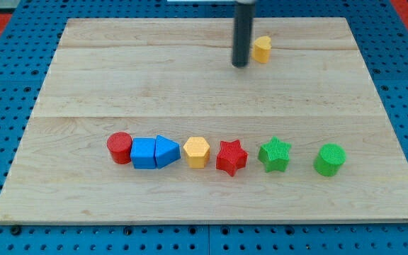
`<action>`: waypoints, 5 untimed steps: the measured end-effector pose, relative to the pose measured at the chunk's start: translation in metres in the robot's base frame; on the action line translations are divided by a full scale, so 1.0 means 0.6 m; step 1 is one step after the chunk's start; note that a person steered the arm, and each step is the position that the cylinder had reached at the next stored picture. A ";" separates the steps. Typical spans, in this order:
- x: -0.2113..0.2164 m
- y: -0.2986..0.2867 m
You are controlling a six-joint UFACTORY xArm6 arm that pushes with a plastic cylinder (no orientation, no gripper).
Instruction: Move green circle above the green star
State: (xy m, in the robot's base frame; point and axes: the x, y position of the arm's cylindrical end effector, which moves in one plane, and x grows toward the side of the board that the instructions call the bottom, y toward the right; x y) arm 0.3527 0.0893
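Note:
The green circle (329, 159) is a short cylinder at the right end of a row of blocks in the lower part of the board. The green star (275, 154) lies just to its left, with a small gap between them. My tip (241, 65) is near the view's top, far above the row, at the left side of a yellow block (262, 49), close to or touching it. The tip is well up and to the left of both green blocks.
The row runs leftward from the green star: a red star (231, 157), a yellow hexagon (197, 151), a blue triangle (166, 151), a blue square (143, 153), a red cylinder (120, 148). The wooden board (83, 78) lies on a blue pegboard.

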 end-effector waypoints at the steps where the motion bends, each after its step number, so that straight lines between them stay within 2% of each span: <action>1: 0.141 0.147; 2: 0.331 0.219; 3: 0.370 0.208; 5: 0.166 0.135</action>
State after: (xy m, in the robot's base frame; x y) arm 0.4526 0.1700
